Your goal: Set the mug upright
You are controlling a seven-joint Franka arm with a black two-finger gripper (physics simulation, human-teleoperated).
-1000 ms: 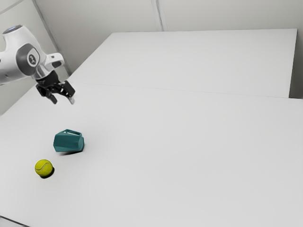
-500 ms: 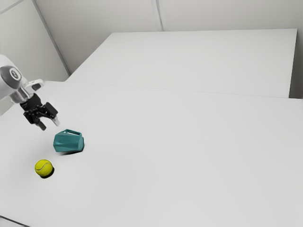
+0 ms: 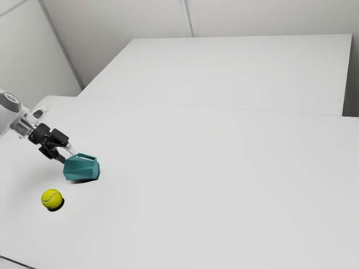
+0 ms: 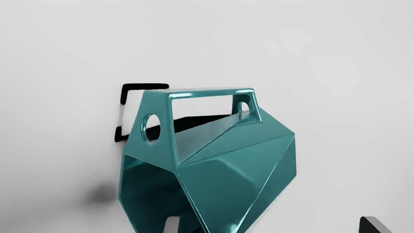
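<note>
The mug [image 3: 82, 168] lies on its side on the white table [image 3: 224, 185], so it is not upright; its handle [image 4: 210, 92] is at the upper side, and its open mouth [image 4: 155, 194] is turned toward the gripper [image 3: 65, 155]; the gripper is open, with its two fingers standing wide apart, and it holds nothing; one finger [image 4: 172, 225] is seen in front of the dark mouth of the mug, the other finger [image 4: 373, 225] is outside, beyond the faceted wall; whether the first finger is already inside the mug, or touches it, I cannot tell; in the exterior view the arm [image 3: 8, 115] comes from the left and is inclined downward to the mug; the yellow tennis ball [image 3: 51, 199] rests on the table near the mug, apart from it, toward the exterior view's left and closer to the camera.
</note>
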